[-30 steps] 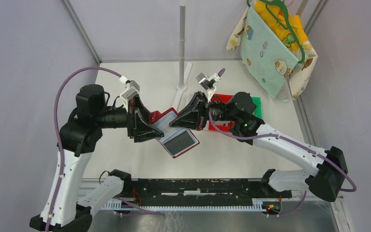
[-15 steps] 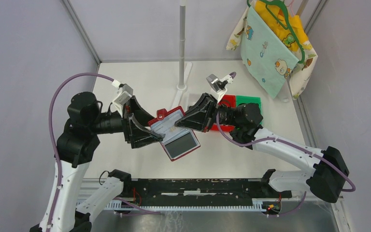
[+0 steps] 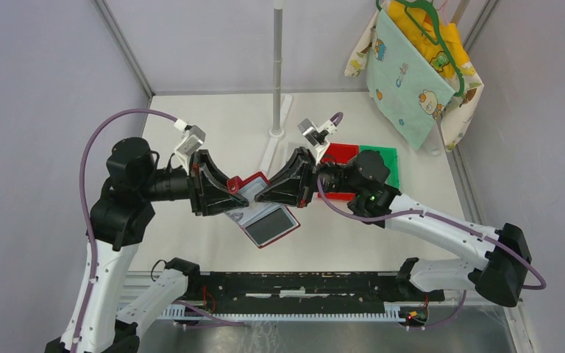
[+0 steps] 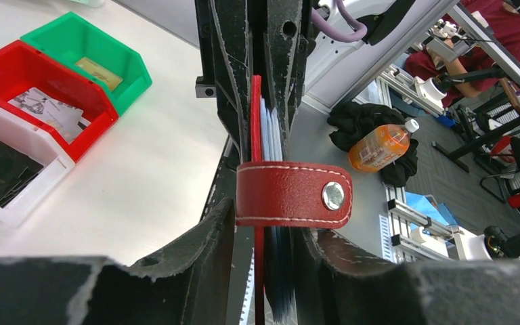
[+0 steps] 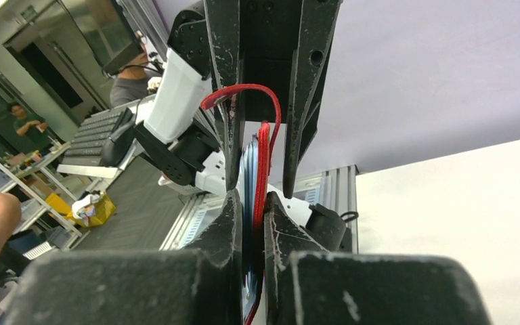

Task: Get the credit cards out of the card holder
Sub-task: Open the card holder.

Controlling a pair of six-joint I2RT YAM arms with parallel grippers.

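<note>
The red card holder [image 3: 268, 224] hangs open in the air between my two grippers, grey pocket panel facing up. My left gripper [image 3: 229, 197] is part open around its left side. In the left wrist view, its fingers [image 4: 196, 257] flank the red panel [image 4: 256, 135] and the bluish-white credit cards' edges [image 4: 269, 128], behind the red snap strap [image 4: 291, 195]. My right gripper [image 3: 263, 195] is shut on the opposite edge. In the right wrist view, its jaws [image 5: 249, 203] pinch the red panel [image 5: 263, 162] and a blue card edge [image 5: 247, 162] together.
A red bin [image 3: 338, 154] and a green bin [image 3: 382, 158] sit behind my right arm, and a white bin [image 4: 7, 176] lies beside them. A pole stand [image 3: 276, 73] rises at the back. A cloth bag [image 3: 412, 73] hangs at the back right.
My right gripper has shifted slightly. The holder and my left gripper have hardly moved.
</note>
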